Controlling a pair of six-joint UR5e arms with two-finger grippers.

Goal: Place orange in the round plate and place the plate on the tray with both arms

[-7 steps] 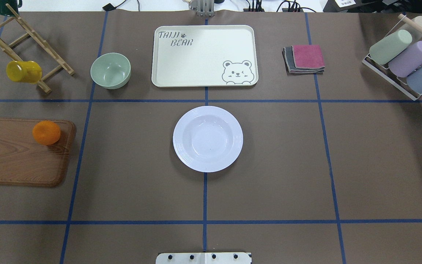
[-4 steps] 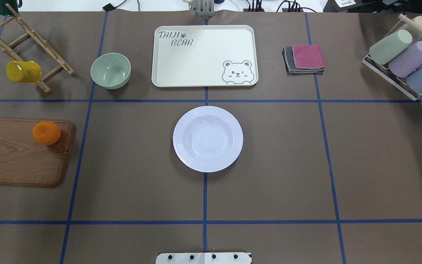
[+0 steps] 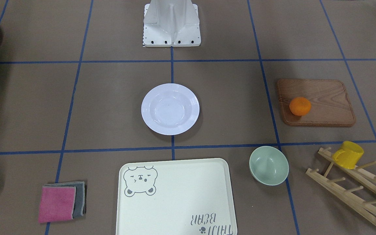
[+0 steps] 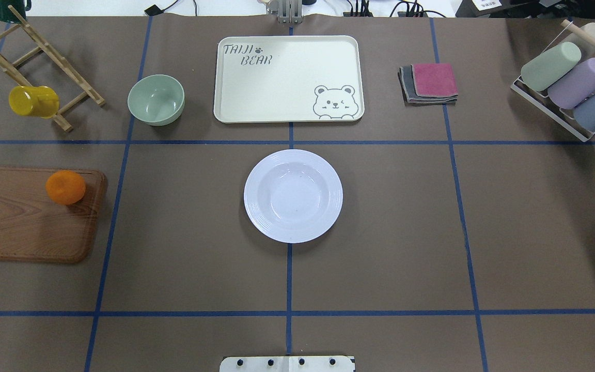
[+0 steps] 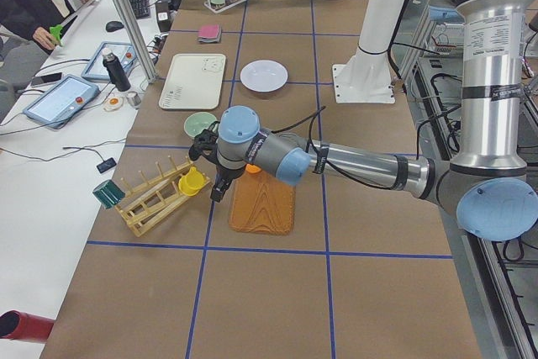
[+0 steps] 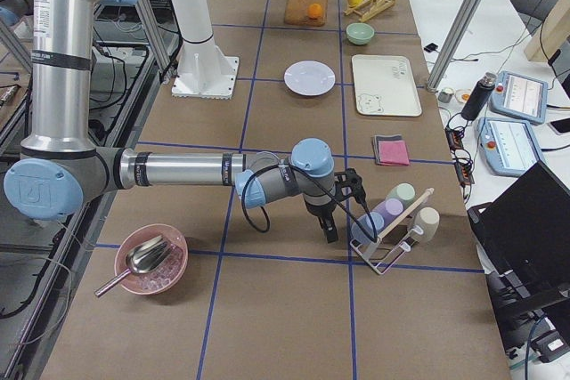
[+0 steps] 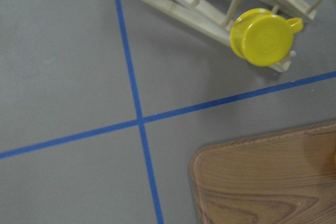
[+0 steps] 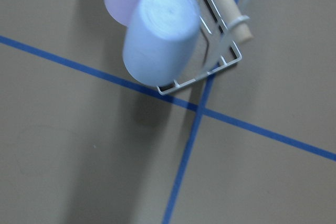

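Note:
The orange (image 4: 65, 186) sits on the far right part of a brown wooden board (image 4: 24, 227) at the table's left. The white round plate (image 4: 293, 196) stands alone at the table's middle. Beyond it lies the cream tray (image 4: 287, 77) with the bear drawing. My left gripper (image 5: 217, 193) hangs high beyond the board's left end, well away from the orange (image 5: 252, 169). My right gripper (image 6: 328, 229) hovers by the cup rack at the far right end. Both show only in the side views, and both are open.
A pale-green bowl (image 4: 156, 99) stands left of the tray. A yellow mug (image 4: 33, 101) hangs on a wooden rack (image 4: 44, 57) at the back left. Folded cloths (image 4: 429, 82) and a wire rack of pastel cups (image 4: 566, 82) are at the back right.

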